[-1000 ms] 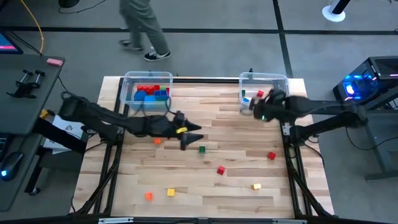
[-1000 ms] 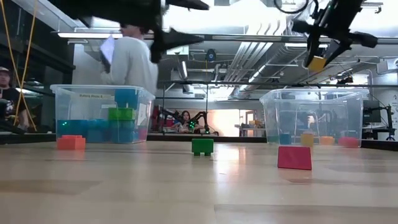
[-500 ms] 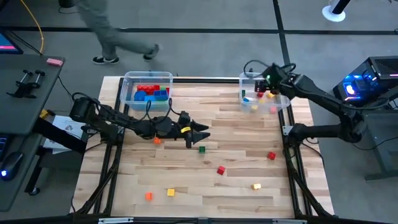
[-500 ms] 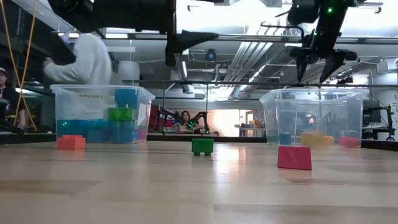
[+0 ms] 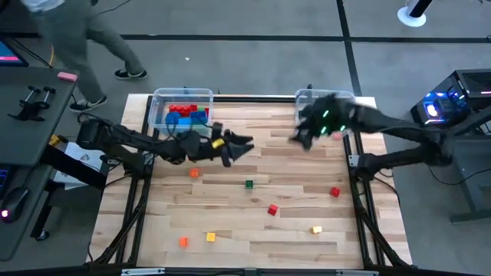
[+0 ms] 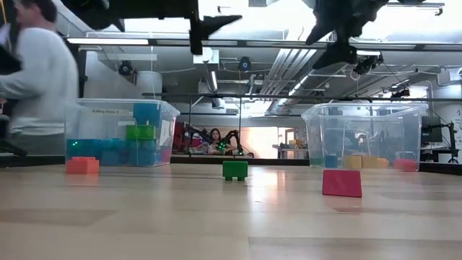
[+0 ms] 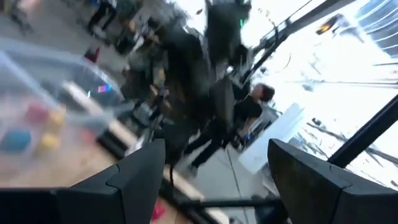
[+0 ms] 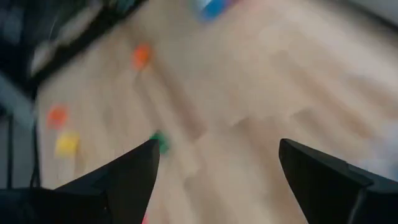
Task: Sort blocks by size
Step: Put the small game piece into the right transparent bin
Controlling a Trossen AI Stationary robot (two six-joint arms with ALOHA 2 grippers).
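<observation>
Several small blocks lie scattered on the wooden table: an orange one (image 5: 193,173), a green one (image 5: 248,184) (image 6: 234,170), two red ones (image 5: 272,209) (image 5: 334,192), two yellow ones (image 5: 316,229) (image 5: 210,238) and another orange one (image 5: 183,241). Red and blue blocks fill the left clear bin (image 5: 182,111). My left gripper (image 5: 242,146) (image 7: 217,155) hovers open and empty near that bin. My right gripper (image 5: 296,138) (image 8: 217,149) hovers open and empty above the table, just left of the right clear bin (image 5: 343,98).
Both bins stand at the table's far edge; in the low view, small blocks lie in the bottom of the right bin (image 6: 364,136). A person (image 5: 61,31) walks on the floor beyond the far left corner. Bare wood lies between the bins and along the near edge.
My right gripper, holding a yellow block above the right bin, has opened; the block has fallen into the bin. The gripper has then swung out of the bin toward the table's left. My left gripper has risen and drawn back toward the far edge, staying open.
</observation>
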